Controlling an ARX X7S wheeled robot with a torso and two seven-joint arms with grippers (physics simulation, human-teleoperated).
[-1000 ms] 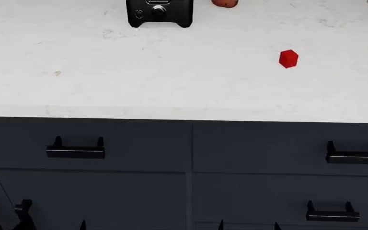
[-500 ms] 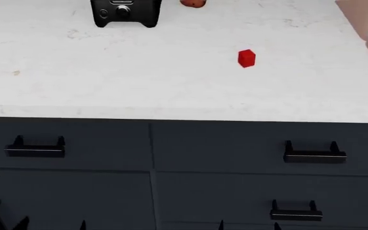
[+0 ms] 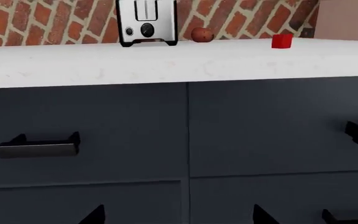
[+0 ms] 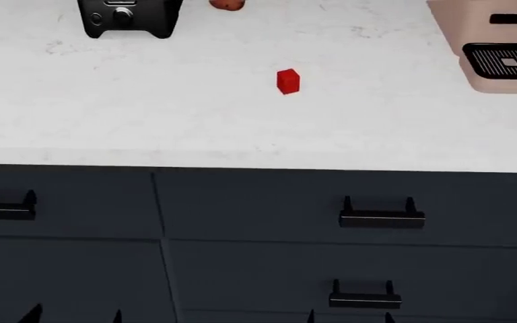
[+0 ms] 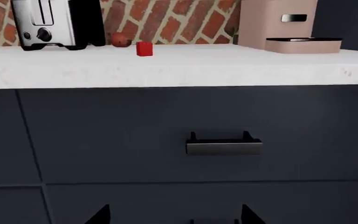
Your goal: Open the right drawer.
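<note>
Handle (image 5: 223, 145) of the right drawer (image 4: 349, 205), a stiff black bar just under the white countertop (image 4: 240, 128), looks the place to grip and pull straight out; both grippers show only spread fingertips, apparently open, holding nothing.

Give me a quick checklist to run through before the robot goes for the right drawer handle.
1. Right drawer closed, front flush with its neighbours: ok.
2. Bar handle in full view, nothing in front of it: ok.
3. Right end effector lined up with the handle: roughly ok; the handle sits above the gap between the tips in the right wrist view.
4. Right end effector open enough to take the bar: cannot tell; only the dark tips show.
5. Contact with the handle: not ok; the tips are apart from the bar.
6. Left end effector away from the right drawer handle: ok.
</note>
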